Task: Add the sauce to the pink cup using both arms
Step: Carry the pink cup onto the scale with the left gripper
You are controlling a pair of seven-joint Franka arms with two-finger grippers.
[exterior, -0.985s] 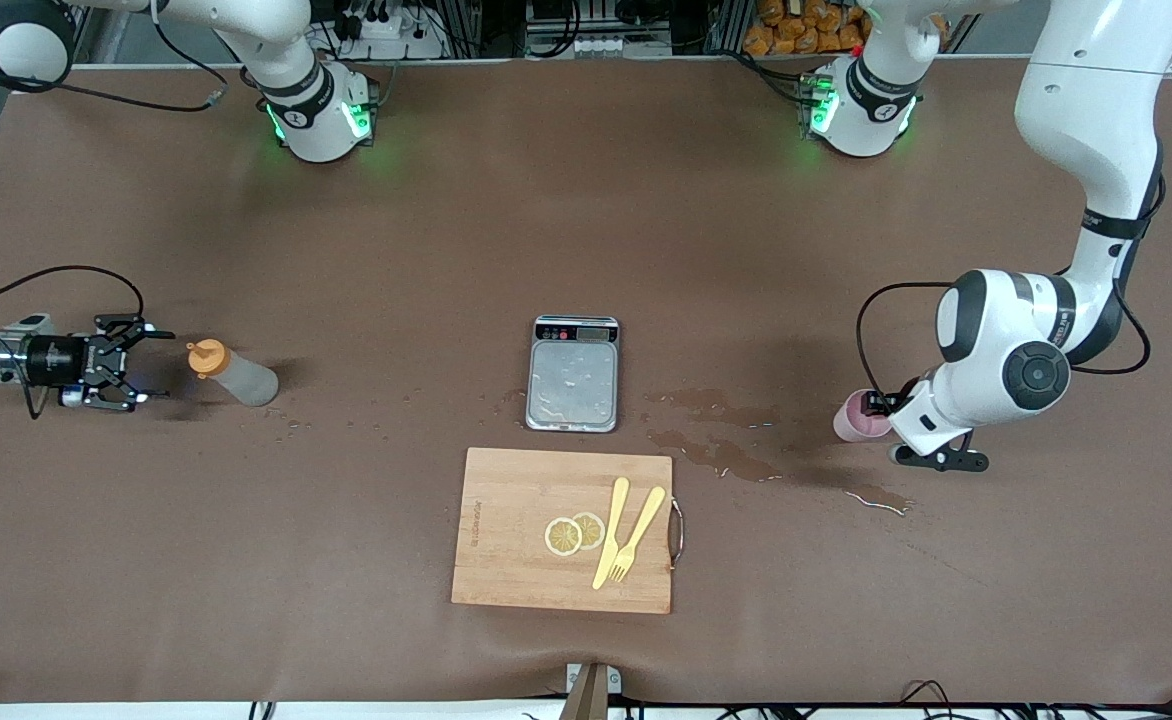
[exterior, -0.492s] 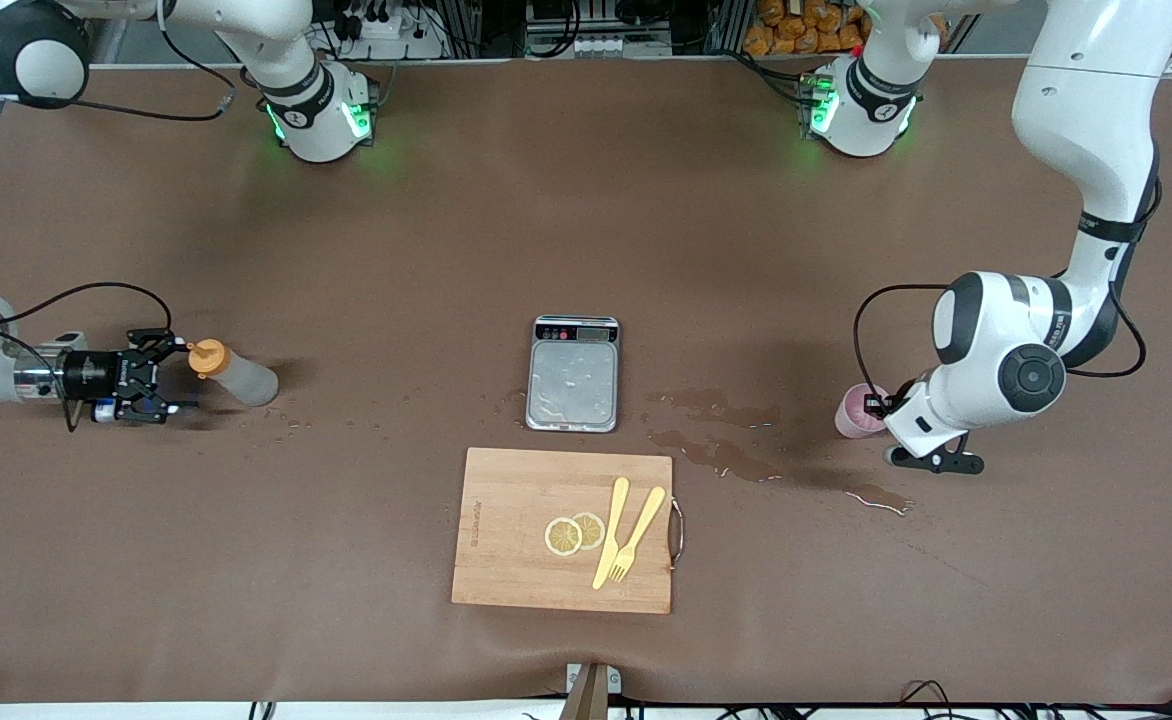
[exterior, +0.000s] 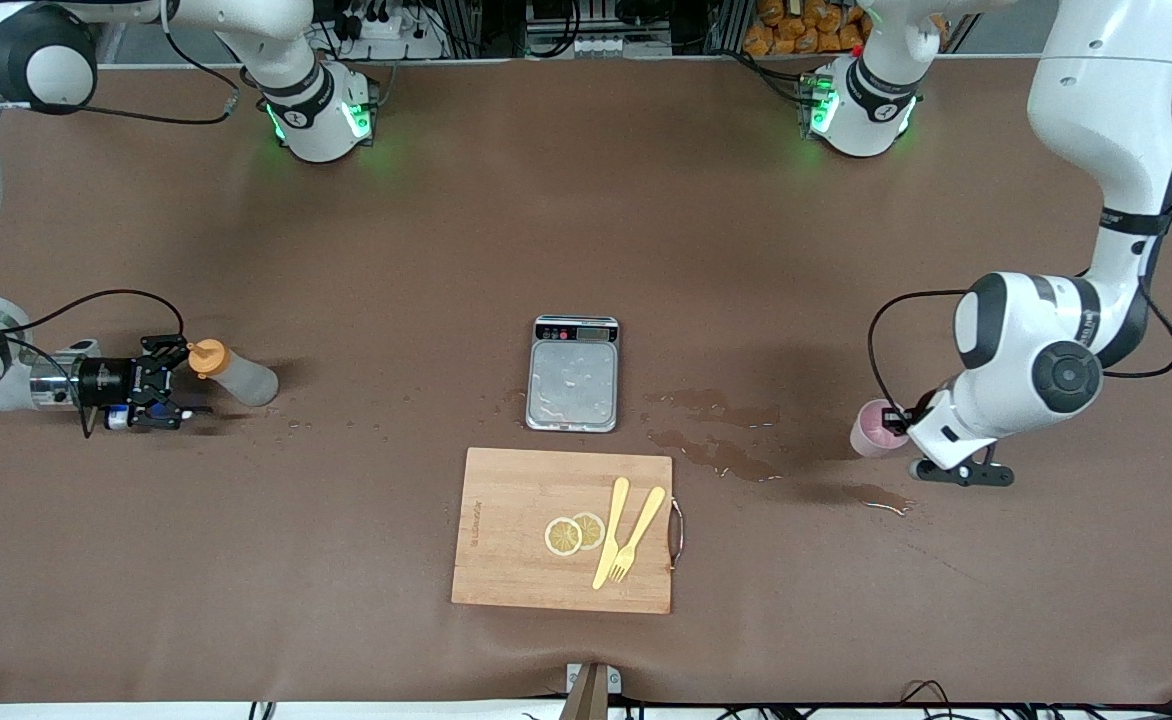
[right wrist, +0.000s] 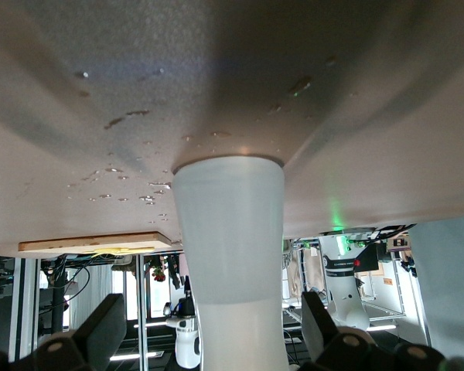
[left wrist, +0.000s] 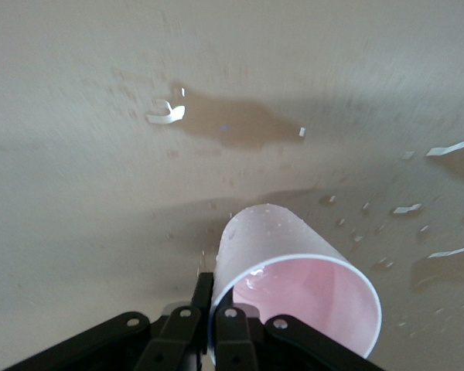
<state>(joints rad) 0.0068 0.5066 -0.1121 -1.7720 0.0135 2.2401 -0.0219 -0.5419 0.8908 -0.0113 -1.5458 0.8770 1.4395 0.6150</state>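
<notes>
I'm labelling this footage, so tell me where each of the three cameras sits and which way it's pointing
Front view: high across the table, facing both arms' bases; shows the scale and cutting board.
Left wrist view: on the left arm's wrist, looking down past the left gripper pinching the pink cup.
Right wrist view: on the right arm's wrist, looking along the table; right gripper fingers open around the sauce bottle.
Shared: front view shows the cup and bottle.

Front view evenly lit from overhead, sharp. Soft shadows under my arms on the brown table mat (exterior: 446,230); green LED glow at both bases. Specular glints on the wet spill patches (exterior: 716,455) and the steel-plated kitchen scale (exterior: 573,385). My left wrist view: motion blur across the mat, washed-out tone, white glare on puddles (left wrist: 232,124). My right wrist view: the translucent grey-white squeeze bottle (right wrist: 232,263) soft-focused close up, bright background.
</notes>
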